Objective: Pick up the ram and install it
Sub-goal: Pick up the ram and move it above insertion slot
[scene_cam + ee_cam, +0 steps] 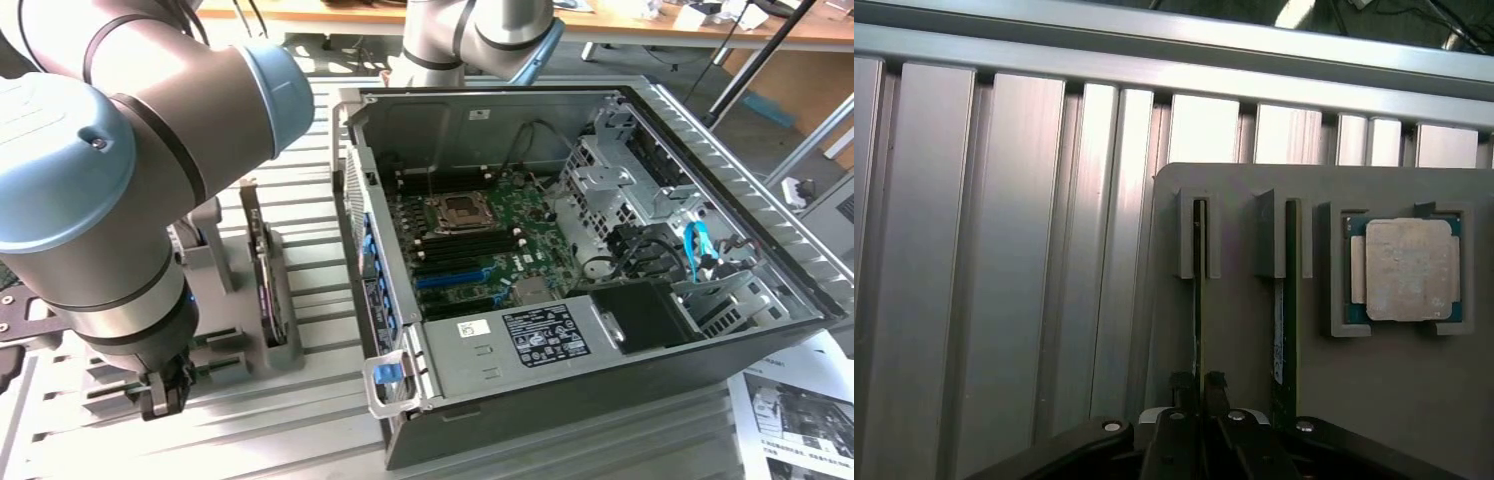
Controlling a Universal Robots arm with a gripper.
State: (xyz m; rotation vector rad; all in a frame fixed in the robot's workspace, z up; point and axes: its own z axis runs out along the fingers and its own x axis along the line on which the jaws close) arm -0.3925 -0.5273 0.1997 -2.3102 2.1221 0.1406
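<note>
The gripper (1198,385) was clamped on the ram (1199,290), its fingers (1181,384) pressed against both faces of the thin board's upper edge. The ram stood on edge in a slot of the grey holder (1239,340), which kept it upright so that both faces were open to the fingers. A second board (1284,300) stood in the neighbouring slot, just beside the ram. The processor (1409,268) lay flat in its own recess beyond that.

In the exterior view, the arm (120,200) reached down at the lower left of the frame, well apart from the open computer case (441,125) at centre right. The case's motherboard (481,235) lay exposed for installation. The ram appeared not yet lifted.
</note>
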